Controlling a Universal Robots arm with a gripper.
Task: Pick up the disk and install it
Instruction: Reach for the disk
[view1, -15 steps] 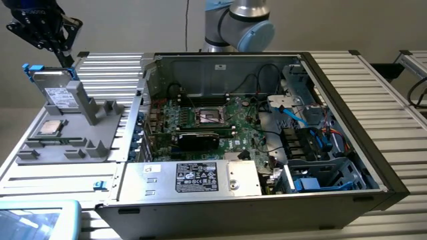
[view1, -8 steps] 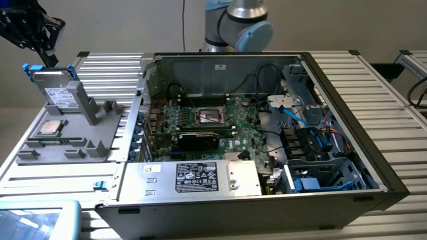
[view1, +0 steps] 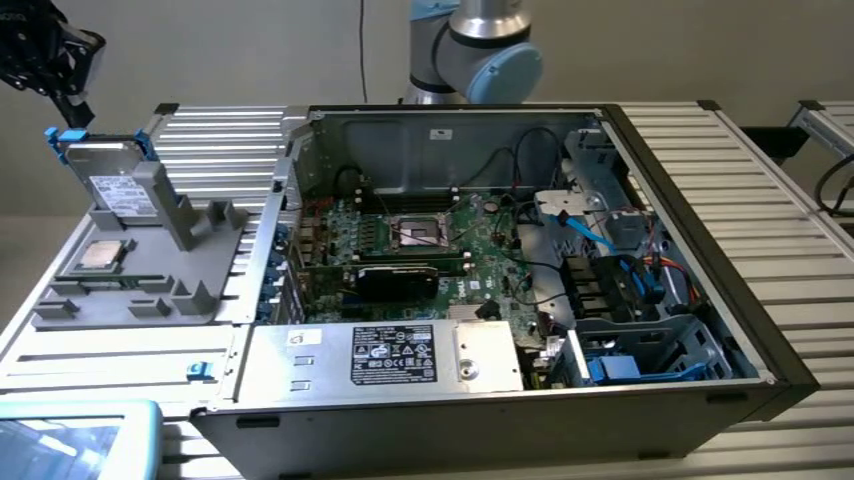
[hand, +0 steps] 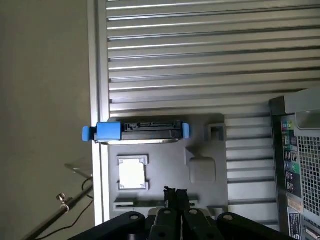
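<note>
Landmark: grey fixture (view1: 200, 222) (hand: 165, 165), a moulded stand resting on the slatted table (view1: 761, 180) (hand: 200, 60).
Disk: the disk (view1: 118, 185) (hand: 150, 131) stands on edge in a slot at the far end of the grey fixture, leaning against one of its upright posts. White label faces out. Blue carrier frames it, with blue tabs projecting at both top corners.
Gripper position: the gripper (view1: 70, 105) (hand: 175, 194) hangs above the grey fixture, over the end that carries the disk. In the wrist view its tips sit apart from the disk's top edge, with bare fixture between.
Gripper state: the two fingers are pressed together, no gap, nothing between them. It has hold of nothing.
CPU chip: small square silver CPU chip (view1: 100, 257) (hand: 132, 173) lies flat in a recess of the grey fixture, just beside the disk's slot on the nearer side.
Computer case: open computer case (view1: 441, 140) (hand: 300, 160) lies a short gap away from the grey fixture on the exterior view's right, motherboard (view1: 441, 245) exposed.
Silver box: silver box (view1: 394, 355) with black label, inside the case at the corner nearest the grey fixture's front end.
Arm: robot arm (view1: 474, 50) rises beyond the case, well apart from the grey fixture.
Task status: disk not lifted; it is seated in the fixture.
</note>
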